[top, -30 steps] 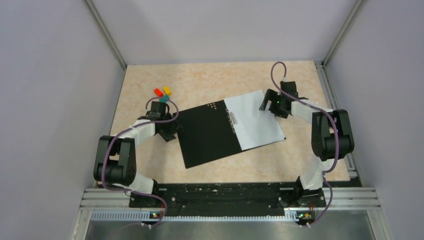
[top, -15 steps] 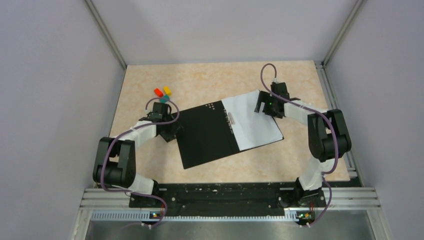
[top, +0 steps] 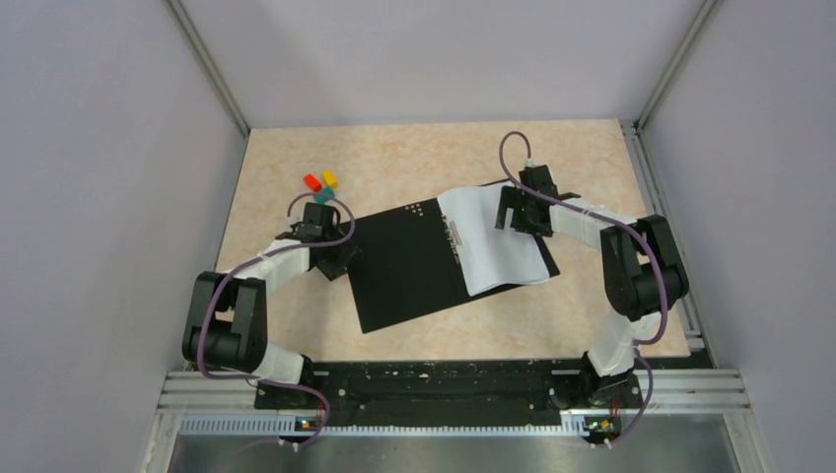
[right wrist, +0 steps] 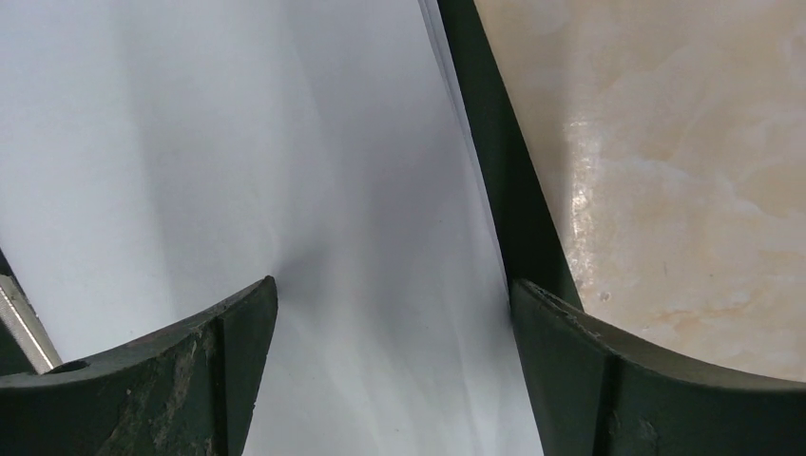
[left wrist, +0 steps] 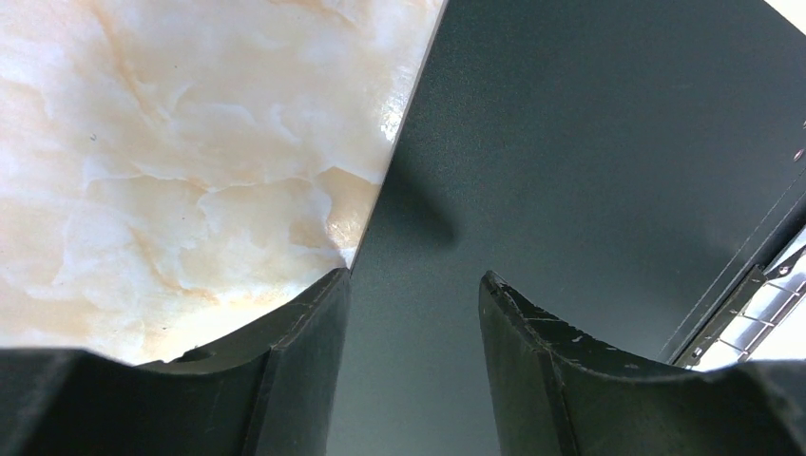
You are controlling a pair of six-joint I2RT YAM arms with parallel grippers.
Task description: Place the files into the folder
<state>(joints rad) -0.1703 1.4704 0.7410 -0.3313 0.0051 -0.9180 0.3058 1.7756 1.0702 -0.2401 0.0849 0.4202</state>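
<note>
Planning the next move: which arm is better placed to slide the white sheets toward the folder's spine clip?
Probably right: the right hand rests open on the files; the left hand sits at the folder's opposite edge.

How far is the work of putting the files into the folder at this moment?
Done: the folder lies open, black inside up, and the files lie on its right half, beside the spine clip. In hand: the right gripper, jaws open, seems to press on them, and they look slightly buckled; the left gripper, open, sits at the folder's left edge. Left: flatten them, perhaps close the cover.
</note>
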